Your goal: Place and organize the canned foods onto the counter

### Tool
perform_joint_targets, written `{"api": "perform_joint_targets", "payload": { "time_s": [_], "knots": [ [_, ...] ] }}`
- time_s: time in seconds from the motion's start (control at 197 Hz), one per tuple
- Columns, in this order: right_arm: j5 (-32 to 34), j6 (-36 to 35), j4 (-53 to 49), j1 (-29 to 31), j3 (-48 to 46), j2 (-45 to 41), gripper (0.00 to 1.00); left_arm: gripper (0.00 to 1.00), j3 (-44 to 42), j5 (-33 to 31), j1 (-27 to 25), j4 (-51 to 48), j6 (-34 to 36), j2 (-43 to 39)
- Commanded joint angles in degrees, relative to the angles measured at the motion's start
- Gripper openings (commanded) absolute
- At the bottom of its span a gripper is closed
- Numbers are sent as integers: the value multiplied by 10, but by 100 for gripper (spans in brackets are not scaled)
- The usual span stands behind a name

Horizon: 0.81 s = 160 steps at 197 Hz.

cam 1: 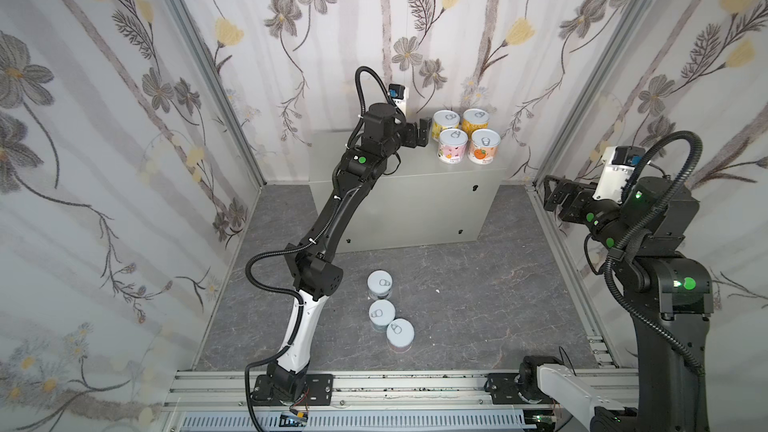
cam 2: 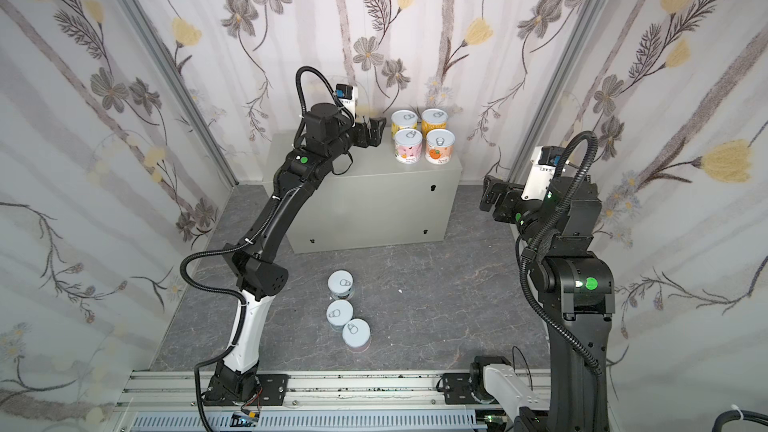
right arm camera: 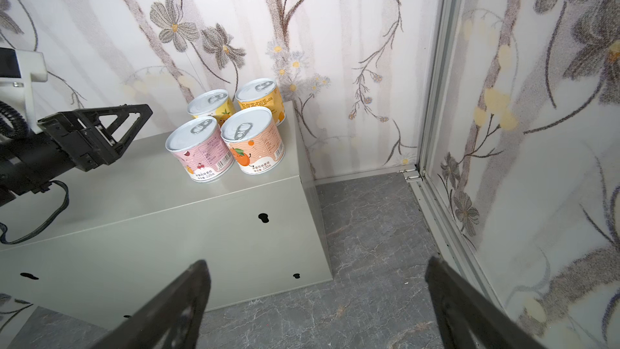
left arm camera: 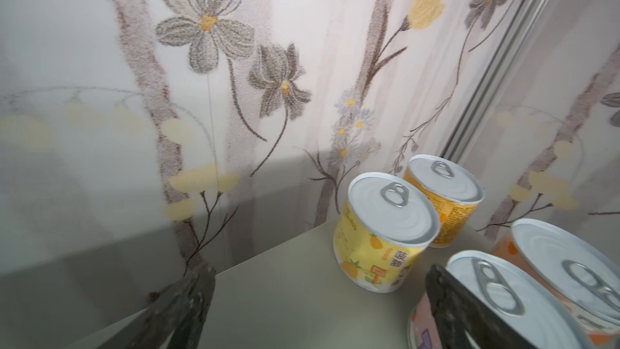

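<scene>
Several canned foods stand in a tight square block at the right end of the counter (cam 1: 399, 197): yellow (cam 1: 446, 124), orange-yellow (cam 1: 475, 121), pink (cam 1: 453, 146) and orange (cam 1: 483, 146). Three more tins stand upright on the floor, lids up (cam 1: 380, 284) (cam 1: 382, 314) (cam 1: 400, 334). My left gripper (cam 1: 419, 134) hovers open and empty over the counter top, just left of the block. In the left wrist view the pink tin (left arm camera: 483, 293) lies beside one finger. My right gripper (cam 1: 549, 193) hangs open and empty above the floor, right of the counter.
Flowered walls close in the back and both sides, with metal corner posts (cam 1: 582, 76). The dark marbled floor (cam 1: 478, 305) lies in front of the counter. A rail (cam 1: 374, 388) carrying both arm bases runs along the front edge.
</scene>
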Motion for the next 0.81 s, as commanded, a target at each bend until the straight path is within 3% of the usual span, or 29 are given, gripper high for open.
{"api": "perform_joint_targets", "payload": {
  "time_s": [0.0,0.284,0.806],
  "knots": [
    [2,-5,10,0,-2,0,100,100,6,-51,-1,15,14,11],
    [5,-6,7,0,-4,-6,100,100,6,-87,0,52,31,38],
    [11,-7,4,-1,-17,-14,100,100,31,-59,7,95,33,82]
  ]
}}
